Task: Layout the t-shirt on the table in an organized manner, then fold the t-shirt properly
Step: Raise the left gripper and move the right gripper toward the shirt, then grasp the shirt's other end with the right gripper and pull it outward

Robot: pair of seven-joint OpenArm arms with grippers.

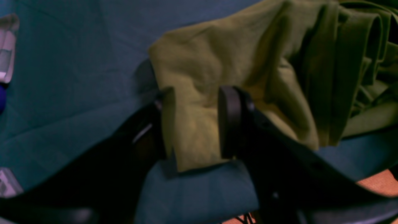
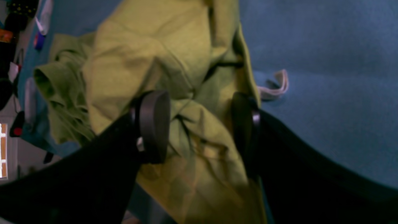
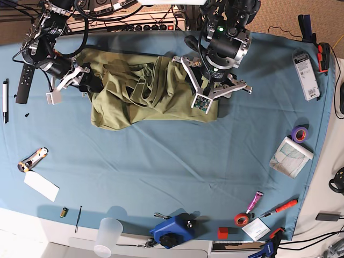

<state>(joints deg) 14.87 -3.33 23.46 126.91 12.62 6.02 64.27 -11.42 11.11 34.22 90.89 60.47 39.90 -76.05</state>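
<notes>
On table (image 3: 161,161): one t-shirt (image 3: 145,91); left fingers (image 1: 228,124) part open above it, right fingers (image 2: 154,124) spread.

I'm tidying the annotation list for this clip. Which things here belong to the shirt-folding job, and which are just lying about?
Belongs to the job:
t-shirt
table
left gripper
right gripper

Just lying about:
purple tape roll
blue tool
plastic cup
black pen
red screwdriver

blue clamp (image 3: 171,232), purple tape roll (image 3: 300,133), clear cup (image 3: 108,235)
</notes>
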